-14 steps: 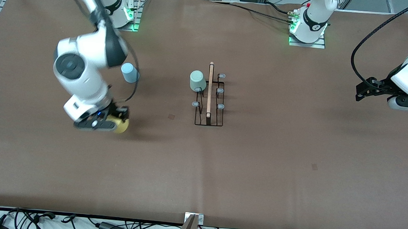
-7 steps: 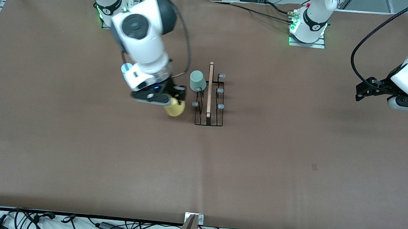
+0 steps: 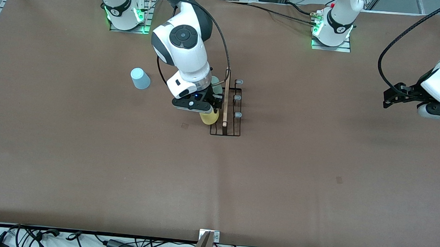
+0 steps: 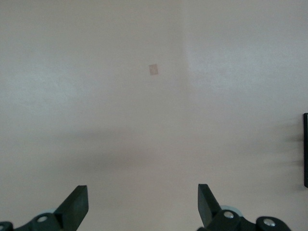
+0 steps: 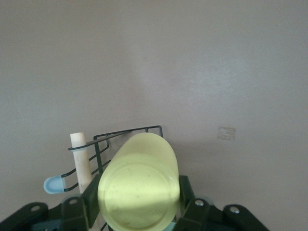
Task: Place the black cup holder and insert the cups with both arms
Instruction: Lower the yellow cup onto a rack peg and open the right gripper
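Observation:
The black cup holder point(image 3: 225, 128) stands mid-table with its wooden rod handle point(image 3: 226, 97) and grey-blue pegs. My right gripper point(image 3: 207, 110) is shut on the yellow cup point(image 3: 209, 118) and holds it over the holder's near peg on the side toward the right arm's end. In the right wrist view the yellow cup point(image 5: 139, 187) sits between the fingers, with the rack wire point(image 5: 130, 132) beside it. The mint green cup point(image 3: 215, 81) sits on the rack, mostly hidden by the right arm. The light blue cup point(image 3: 140, 78) stands upside down toward the right arm's end. My left gripper point(image 3: 388, 99) is open, waiting over bare table at its own end.
Brown mat point(image 3: 216, 184) covers the table. The arm bases point(image 3: 125, 11) stand at the table's edge farthest from the front camera. Small marks lie on the mat point(image 3: 338, 179). Cables run along the table's near edge.
My right gripper has carried the yellow cup from the right arm's end of the table across to the holder. The left arm has not moved.

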Robot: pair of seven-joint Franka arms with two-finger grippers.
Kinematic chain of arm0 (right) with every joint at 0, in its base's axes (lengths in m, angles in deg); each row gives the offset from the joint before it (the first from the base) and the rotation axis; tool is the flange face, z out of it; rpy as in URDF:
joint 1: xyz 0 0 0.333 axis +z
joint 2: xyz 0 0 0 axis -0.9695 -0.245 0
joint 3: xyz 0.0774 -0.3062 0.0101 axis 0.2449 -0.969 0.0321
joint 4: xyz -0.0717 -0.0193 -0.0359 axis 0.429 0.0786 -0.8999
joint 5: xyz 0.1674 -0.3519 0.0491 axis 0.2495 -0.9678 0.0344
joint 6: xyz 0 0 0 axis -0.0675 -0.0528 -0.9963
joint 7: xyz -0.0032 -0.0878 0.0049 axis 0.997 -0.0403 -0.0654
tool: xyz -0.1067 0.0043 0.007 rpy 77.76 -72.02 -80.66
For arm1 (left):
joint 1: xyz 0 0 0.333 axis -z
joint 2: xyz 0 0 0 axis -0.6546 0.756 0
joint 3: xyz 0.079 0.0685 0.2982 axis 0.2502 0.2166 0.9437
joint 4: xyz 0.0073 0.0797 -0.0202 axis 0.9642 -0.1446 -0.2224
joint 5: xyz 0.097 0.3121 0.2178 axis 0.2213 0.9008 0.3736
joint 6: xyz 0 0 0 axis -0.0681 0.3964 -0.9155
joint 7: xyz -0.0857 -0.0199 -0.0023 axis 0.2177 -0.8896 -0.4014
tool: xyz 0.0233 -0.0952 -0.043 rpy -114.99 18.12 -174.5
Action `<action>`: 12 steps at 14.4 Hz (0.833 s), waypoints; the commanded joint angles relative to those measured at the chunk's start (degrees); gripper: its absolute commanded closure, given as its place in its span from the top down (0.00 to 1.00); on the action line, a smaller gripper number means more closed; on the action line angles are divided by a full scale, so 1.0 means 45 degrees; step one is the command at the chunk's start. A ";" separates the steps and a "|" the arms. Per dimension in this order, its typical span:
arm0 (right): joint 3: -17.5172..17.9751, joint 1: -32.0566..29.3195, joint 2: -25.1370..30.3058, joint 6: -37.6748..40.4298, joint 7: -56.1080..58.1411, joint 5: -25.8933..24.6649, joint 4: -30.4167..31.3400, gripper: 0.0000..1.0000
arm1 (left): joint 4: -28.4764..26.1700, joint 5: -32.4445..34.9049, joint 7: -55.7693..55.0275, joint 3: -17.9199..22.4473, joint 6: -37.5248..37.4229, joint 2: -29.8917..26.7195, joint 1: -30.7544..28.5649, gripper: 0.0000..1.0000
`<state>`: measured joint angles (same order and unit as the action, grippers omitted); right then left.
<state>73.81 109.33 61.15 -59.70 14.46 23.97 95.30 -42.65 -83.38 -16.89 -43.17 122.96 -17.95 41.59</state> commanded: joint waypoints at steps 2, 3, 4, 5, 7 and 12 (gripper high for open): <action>-0.0122 0.0249 -0.0540 -0.0106 -0.0468 -0.0235 -0.0389 1.00 | 0.0375 0.0240 -0.0087 -0.0045 -0.0310 0.0163 -0.0018 1.00; -0.0161 0.0133 -0.0463 -0.0106 -0.0101 -0.0255 -0.0389 1.00 | 0.0375 0.0240 -0.0106 -0.0065 -0.0310 0.0162 -0.0018 1.00; -0.0162 -0.0081 -0.0327 -0.0048 0.0077 -0.0217 -0.0389 1.00 | 0.0375 0.0240 -0.0068 -0.0065 -0.0329 0.0162 -0.0018 1.00; -0.0142 -0.0528 0.0119 0.0088 0.0272 -0.0177 -0.0370 1.00 | 0.0375 0.0240 -0.0068 -0.0065 -0.0349 0.0162 -0.0018 1.00; -0.0142 -0.1077 0.1115 0.1079 0.0974 -0.0138 -0.0272 1.00 | 0.0375 0.0240 -0.0126 -0.0065 -0.0349 0.0162 0.0001 1.00; -0.0064 -0.4275 0.4218 0.4729 0.3529 0.0056 -0.0077 1.00 | 0.0375 0.0240 -0.0088 -0.0084 -0.0349 0.0143 0.0021 1.00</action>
<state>72.45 96.13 73.90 -43.86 25.49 23.57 92.55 -42.64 -83.38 -16.89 -43.19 122.78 -17.94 41.62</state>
